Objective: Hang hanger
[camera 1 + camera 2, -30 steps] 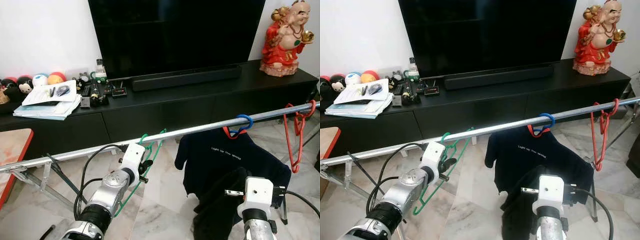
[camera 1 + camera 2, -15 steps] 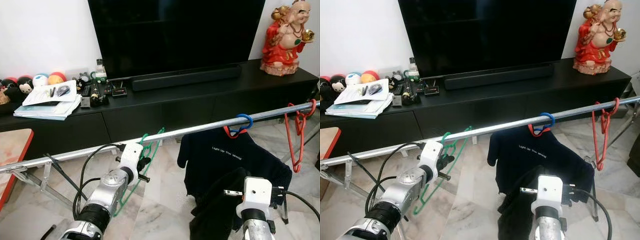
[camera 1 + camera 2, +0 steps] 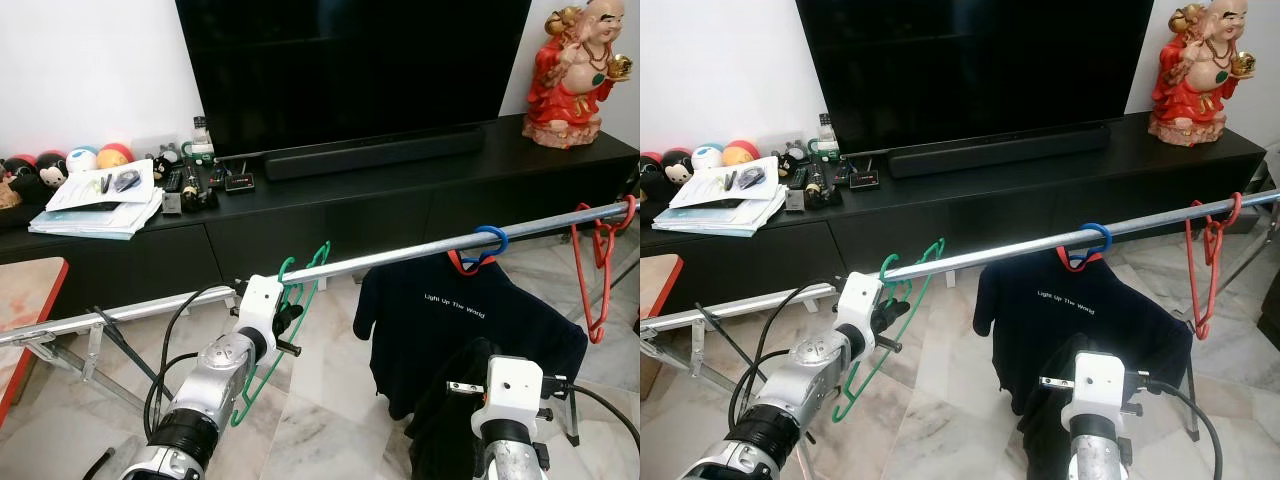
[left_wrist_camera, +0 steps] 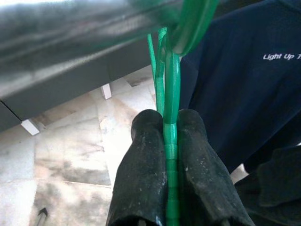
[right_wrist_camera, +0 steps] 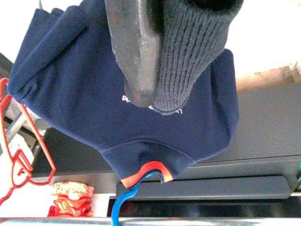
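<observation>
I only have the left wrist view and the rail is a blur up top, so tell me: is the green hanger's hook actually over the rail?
Observer: From the head views, yes. The green hanger has its hook curving over the top of the rail, with the left gripper clamped on it just below.
Operator: What is next to it on the rail?
Observer: A navy T-shirt on a blue hanger, further along to the robot's right, with bare rail between them.
Operator: And the other arm?
Observer: The right gripper sits low in front of that shirt, against dark knit cloth.
</observation>
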Robot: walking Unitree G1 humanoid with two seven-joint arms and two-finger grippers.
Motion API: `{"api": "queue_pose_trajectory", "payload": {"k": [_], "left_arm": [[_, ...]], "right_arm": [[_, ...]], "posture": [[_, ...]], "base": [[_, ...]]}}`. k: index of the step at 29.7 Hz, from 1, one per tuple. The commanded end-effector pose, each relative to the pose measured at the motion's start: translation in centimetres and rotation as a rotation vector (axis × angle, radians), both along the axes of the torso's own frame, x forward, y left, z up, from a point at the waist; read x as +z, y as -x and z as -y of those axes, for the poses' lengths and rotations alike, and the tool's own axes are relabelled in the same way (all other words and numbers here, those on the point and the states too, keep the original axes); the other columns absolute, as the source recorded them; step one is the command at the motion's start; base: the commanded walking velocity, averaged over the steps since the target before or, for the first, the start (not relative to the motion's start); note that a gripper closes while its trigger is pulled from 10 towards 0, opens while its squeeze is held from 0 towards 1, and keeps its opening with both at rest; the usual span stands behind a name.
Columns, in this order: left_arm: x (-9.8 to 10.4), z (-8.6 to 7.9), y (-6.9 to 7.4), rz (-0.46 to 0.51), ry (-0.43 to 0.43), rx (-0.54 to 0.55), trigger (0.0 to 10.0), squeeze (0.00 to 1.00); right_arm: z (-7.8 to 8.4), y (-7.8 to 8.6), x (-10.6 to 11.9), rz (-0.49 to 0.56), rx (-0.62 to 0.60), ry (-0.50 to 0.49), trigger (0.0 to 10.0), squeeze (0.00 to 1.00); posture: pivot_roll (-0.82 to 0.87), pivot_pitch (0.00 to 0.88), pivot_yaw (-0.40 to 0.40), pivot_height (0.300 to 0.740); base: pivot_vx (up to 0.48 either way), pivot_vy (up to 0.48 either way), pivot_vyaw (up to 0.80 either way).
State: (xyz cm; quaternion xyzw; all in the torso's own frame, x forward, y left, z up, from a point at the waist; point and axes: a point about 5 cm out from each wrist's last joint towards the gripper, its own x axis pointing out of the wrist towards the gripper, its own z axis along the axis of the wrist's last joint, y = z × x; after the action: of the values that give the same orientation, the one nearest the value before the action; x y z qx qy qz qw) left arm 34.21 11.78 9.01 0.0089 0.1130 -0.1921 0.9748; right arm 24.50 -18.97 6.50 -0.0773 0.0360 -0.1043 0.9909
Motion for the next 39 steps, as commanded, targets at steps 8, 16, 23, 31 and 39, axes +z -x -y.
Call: {"api": "queue_pose_trajectory", "payload": {"k": [8, 16, 23, 31, 39], "left_arm": [[0.7, -2.2, 2.8, 0.081, 0.032, -0.012, 0.0, 0.0], [-1.0, -3.7, 6.3, 0.036, -0.124, -0.129, 0.0, 0.0], [-4.0, -5.6, 8.4, -0.083, -0.263, -0.19, 7.2, 0.0], [-8.0, -8.0, 10.5, -0.254, -0.401, -0.182, 10.0, 0.0], [-11.6, -10.1, 12.3, -0.405, -0.533, -0.135, 10.0, 0.0]], "right_arm": [[0.0, 0.0, 0.3, 0.016, 0.004, 0.004, 10.0, 0.0], [-0.1, -0.2, 0.3, 0.017, 0.01, 0.004, 10.0, 0.0], [-0.1, -0.3, 0.3, 0.017, 0.012, 0.005, 10.0, 0.0], [0.0, -0.4, 0.3, 0.017, 0.01, 0.007, 10.0, 0.0], [0.0, -0.5, 0.3, 0.012, 0.01, 0.011, 10.0, 0.0]], "posture": [[0.04, 0.0, 0.088, 0.74], [0.05, 0.0, 0.083, 0.74], [0.05, 0.0, 0.083, 0.74], [0.05, 0.0, 0.082, 0.74], [0.05, 0.0, 0.082, 0.74]], "base": [[0.0, 0.0, 0.0], [0.0, 0.0, 0.0], [0.0, 0.0, 0.0], [0.0, 0.0, 0.0], [0.0, 0.0, 0.0]]}}
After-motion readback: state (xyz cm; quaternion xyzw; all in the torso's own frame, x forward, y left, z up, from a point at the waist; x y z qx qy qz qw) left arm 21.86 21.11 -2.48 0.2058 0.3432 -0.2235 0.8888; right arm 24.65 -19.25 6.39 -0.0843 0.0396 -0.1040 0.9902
